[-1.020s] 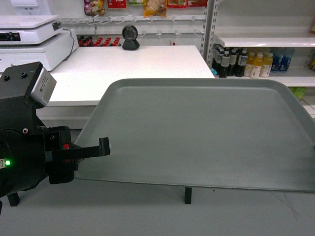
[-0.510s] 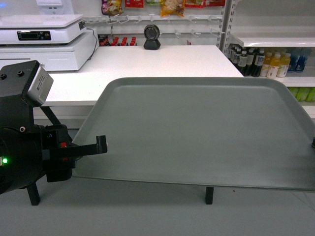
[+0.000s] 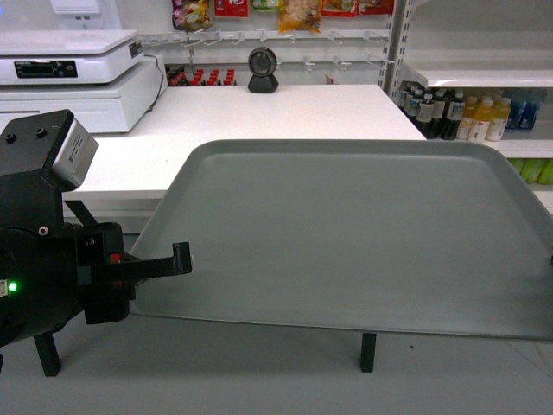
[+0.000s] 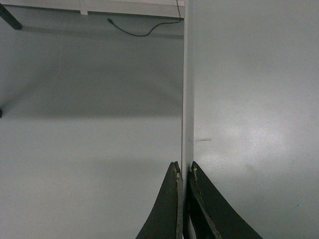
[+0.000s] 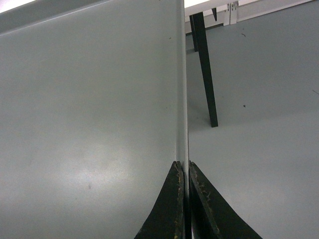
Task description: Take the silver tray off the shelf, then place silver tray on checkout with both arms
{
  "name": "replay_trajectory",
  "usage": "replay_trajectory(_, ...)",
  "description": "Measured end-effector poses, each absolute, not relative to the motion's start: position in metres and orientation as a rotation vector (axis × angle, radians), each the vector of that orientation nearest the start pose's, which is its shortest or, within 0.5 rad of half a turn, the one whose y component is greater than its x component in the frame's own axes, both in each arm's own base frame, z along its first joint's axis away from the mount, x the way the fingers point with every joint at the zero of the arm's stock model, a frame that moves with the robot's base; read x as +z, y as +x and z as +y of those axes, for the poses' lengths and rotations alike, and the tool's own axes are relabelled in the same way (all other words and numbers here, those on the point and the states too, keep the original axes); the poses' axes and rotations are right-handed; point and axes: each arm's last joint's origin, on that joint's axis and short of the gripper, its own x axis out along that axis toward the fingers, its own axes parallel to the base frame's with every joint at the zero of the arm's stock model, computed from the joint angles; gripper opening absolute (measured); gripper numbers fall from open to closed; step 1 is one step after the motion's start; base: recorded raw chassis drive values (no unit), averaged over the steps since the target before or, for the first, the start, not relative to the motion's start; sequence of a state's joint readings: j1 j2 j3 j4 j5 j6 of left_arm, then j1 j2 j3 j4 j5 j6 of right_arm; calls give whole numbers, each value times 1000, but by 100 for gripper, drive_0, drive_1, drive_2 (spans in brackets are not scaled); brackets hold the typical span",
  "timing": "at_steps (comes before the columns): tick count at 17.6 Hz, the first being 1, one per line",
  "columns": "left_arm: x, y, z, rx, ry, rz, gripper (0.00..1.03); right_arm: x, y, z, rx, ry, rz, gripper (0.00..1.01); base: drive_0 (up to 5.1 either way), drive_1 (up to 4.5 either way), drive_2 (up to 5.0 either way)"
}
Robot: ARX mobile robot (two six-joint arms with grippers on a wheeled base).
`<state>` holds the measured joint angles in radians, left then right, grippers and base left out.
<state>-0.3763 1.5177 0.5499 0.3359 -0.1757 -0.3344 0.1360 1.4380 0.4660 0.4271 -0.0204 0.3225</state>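
Note:
The silver tray (image 3: 346, 233) hangs level in the air in front of the checkout (image 3: 259, 117), whose black scanner (image 3: 263, 69) stands at its far edge. My left gripper (image 3: 183, 258) is shut on the tray's left rim; in the left wrist view the left gripper (image 4: 184, 170) pinches the thin rim, with the tray's face (image 4: 249, 99) to the right. My right gripper (image 5: 183, 168) is shut on the opposite rim, with the tray (image 5: 89, 99) to its left. In the head view the right gripper is out of frame. The shelf (image 3: 475, 76) is at the back right.
A white scale (image 3: 69, 73) sits on the checkout's left end. Bottles (image 3: 449, 117) line the lower shelf on the right. Black legs (image 3: 368, 350) (image 3: 47, 354) stand on the grey floor below the tray. A black cable (image 4: 144, 31) lies on the floor.
The background has slid to the right in the head view, so the scanner now sits further right. The tray stays level in both grips, in the same place relative to me.

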Motion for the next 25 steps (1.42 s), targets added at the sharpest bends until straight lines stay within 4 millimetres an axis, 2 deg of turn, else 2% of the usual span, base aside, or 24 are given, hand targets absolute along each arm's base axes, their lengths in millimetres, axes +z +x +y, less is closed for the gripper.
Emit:
replay_trajectory(4, 143, 255, -95, -90, -151, 630, 2, 147, 253, 35, 64, 283, 560, 2, -494, 247, 247)
replay_trajectory(25, 143, 255, -95, -91, -152, 631, 2, 147, 253, 34, 63, 285, 563, 2, 12, 433, -410)
